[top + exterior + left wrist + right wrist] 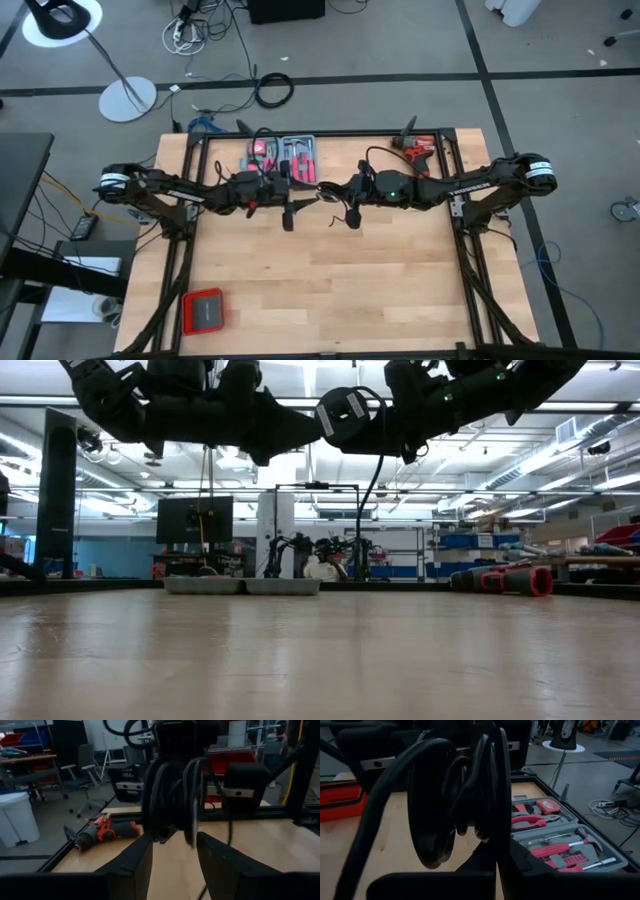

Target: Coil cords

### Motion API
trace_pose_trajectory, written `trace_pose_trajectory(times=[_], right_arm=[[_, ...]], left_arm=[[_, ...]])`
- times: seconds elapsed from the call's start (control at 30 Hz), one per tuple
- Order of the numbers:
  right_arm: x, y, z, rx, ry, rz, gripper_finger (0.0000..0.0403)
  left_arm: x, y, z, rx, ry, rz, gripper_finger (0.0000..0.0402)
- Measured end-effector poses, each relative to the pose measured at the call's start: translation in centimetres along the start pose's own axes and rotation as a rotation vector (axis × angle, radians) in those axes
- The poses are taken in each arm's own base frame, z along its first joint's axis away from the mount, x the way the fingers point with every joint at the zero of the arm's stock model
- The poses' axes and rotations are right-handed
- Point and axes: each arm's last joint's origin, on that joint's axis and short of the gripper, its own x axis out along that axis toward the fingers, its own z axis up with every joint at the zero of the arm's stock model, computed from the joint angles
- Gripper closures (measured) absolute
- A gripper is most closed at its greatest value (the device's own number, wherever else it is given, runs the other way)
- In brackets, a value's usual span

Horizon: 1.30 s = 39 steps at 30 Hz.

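Note:
The cords are one black cable wound into a coil [172,795], which hangs in the air over the table's middle [340,198]. My right gripper [496,870] comes level from the table's right and is shut on the coil [455,795]. One thin strand [368,500] trails down from the coil. My left gripper [175,857] comes level from the table's left and is open. Its two fingers stand at the coil's near end [167,836], one on either side of it. In the high view the two grippers [292,205] [338,192] face each other closely. My right gripper pinches several loops of the coil [492,837] between its two shut fingers, coming nearly level from the table's right. The loops stand across the fingers. The coil is lifted clear of the table, and one slack strand [229,822] hangs below it.
An open grey tool case [285,155] with red-handled tools lies at the table's far edge, and a red drill [415,150] lies to its right. A red and grey box [203,310] sits near the front left corner. Black frame rails [190,200] border the table.

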Motion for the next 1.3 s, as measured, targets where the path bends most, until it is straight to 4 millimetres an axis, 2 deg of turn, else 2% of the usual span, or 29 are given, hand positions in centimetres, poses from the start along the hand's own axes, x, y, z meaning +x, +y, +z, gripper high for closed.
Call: trace_pose_trajectory(times=[0.3, 0.43, 0.53, 0.7, 0.77, 1.07, 1.3], right_arm=[[0.2, 0.1, 0.0, 0.003, -0.014, 0.001, 0.0403], [0.2, 0.1, 0.0, 0.01, -0.014, -0.001, 0.0403], [0.2, 0.0, 0.0, 0.014, -0.015, -0.011, 0.0403], [0.2, 0.0, -0.1, 0.021, -0.007, -0.019, 0.0403], [0.2, -0.1, -0.2, 0.019, -0.001, -0.019, 0.0403], [0.1, 0.0, -0.4, 0.022, 0.031, -0.014, 0.0396], [-0.5, 0.0, -0.1, 0.051, 0.04, -0.002, 0.0337]], left_arm=[[0.6, -0.4, 0.9, 0.004, 0.005, -0.002, 0.0246], [0.7, -0.5, 1.0, 0.004, 0.005, 0.055, 0.0252], [0.8, -0.4, 0.8, 0.002, 0.0, 0.072, 0.0279], [1.5, -0.6, 0.0, -0.034, -0.048, 0.048, 0.0368], [1.7, -0.6, -0.2, -0.05, -0.058, 0.046, 0.0388], [2.1, -0.6, -0.2, -0.058, -0.053, 0.044, 0.0398], [2.2, -0.6, 0.0, -0.051, -0.061, 0.034, 0.04]])
